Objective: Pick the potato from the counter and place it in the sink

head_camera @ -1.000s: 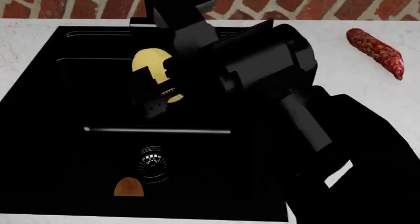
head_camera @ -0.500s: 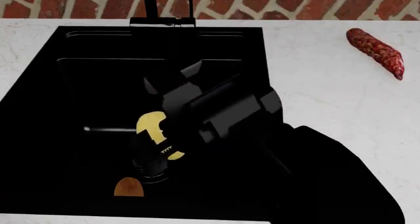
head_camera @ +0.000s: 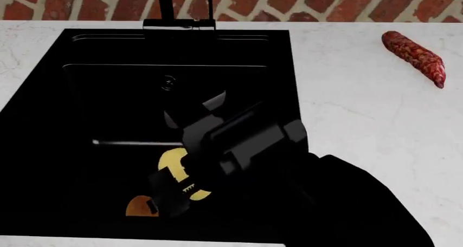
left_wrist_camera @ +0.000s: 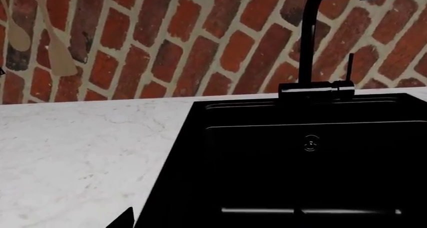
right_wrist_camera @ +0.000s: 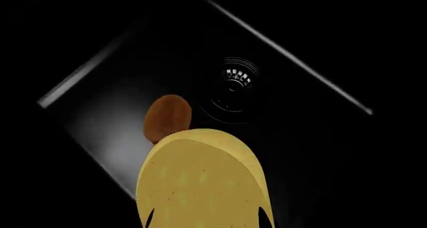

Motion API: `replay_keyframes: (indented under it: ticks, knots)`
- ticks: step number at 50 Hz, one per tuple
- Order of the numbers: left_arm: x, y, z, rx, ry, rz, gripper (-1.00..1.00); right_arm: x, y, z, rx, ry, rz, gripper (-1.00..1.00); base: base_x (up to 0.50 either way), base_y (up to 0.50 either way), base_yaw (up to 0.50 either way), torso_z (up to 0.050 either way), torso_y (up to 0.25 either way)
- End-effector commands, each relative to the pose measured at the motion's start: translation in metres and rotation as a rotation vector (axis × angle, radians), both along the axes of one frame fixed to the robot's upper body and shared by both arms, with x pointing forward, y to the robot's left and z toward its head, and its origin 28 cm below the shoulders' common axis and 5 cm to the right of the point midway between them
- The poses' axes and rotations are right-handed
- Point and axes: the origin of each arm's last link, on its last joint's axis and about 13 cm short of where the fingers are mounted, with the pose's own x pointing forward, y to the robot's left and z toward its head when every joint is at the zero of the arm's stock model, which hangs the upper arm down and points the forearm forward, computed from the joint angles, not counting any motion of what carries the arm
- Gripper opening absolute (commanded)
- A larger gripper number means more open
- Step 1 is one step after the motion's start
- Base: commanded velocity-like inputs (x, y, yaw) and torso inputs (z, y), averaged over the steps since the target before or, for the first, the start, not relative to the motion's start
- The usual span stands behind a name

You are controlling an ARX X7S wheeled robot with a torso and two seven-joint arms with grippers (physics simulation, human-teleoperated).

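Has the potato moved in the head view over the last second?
Yes. The potato, held in the right gripper, has moved away from the faucet toward the sink's near edge.

The right arm (head_camera: pixel 289 176) hides most of the potato (head_camera: pixel 170 163) and the drain in the head view. The wrist picture's edge crops the potato's near end. The left gripper is unseen.

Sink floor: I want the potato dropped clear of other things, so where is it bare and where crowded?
Bare: the sink floor's far half, toward the faucet. Crowded: the near part, where the orange-brown item lies beside the drain, with the right gripper holding the potato above them.
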Motion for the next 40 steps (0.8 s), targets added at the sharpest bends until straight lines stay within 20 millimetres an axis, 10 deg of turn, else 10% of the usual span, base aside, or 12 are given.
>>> replay_keyframes:
  ticks: [1, 40]
  knots:
    - [0.000, 0.000, -0.002, -0.006, 0.003, 0.002, 1.00, 0.001, -0.001, 0.000, -0.023, -0.019, 0.005, 1.00, 0.00, 0.00, 0.00, 0.000, 0.000]
    - [0.001, -0.002, -0.001, -0.001, 0.002, -0.007, 1.00, 0.015, -0.002, 0.056, 0.116, -0.172, -0.020, 1.00, 0.00, 0.00, 0.00, 0.000, 0.000]
